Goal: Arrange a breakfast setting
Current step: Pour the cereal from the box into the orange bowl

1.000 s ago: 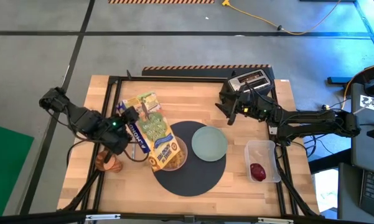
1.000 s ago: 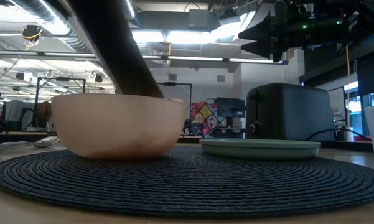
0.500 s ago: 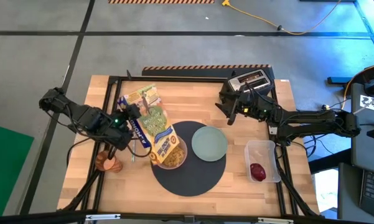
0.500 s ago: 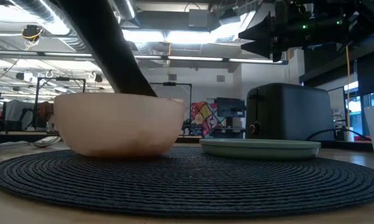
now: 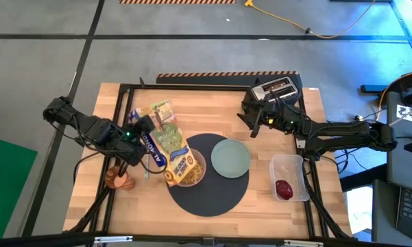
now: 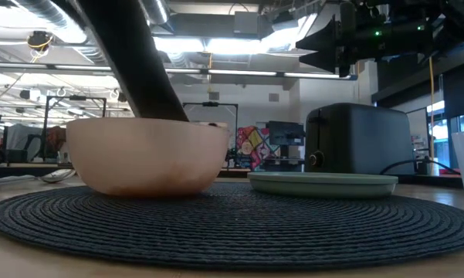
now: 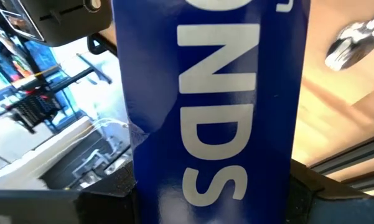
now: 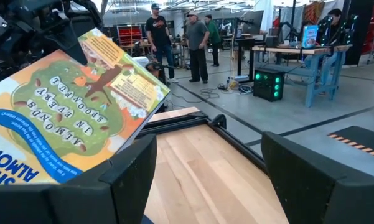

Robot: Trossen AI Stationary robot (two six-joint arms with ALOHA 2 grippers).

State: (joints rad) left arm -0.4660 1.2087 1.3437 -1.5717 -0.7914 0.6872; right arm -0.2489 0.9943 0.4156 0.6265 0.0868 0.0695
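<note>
Cereal box [image 5: 166, 145] less tilted over bowl [image 5: 188, 173]

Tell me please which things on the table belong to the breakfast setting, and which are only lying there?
Belong: round dark mat, pink bowl, green plate, spoon, amber cup, red fruit in its clear tub; cereal box, gripped by the left gripper.

Only there: black toaster, near the waiting right gripper.

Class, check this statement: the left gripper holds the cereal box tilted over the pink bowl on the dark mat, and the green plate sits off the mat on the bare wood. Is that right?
Not quite. The high view shows the green plate lying on the dark mat, beside the pink bowl, not on bare wood. The rest stands: the left gripper holds the cereal box tilted over the bowl.
</note>
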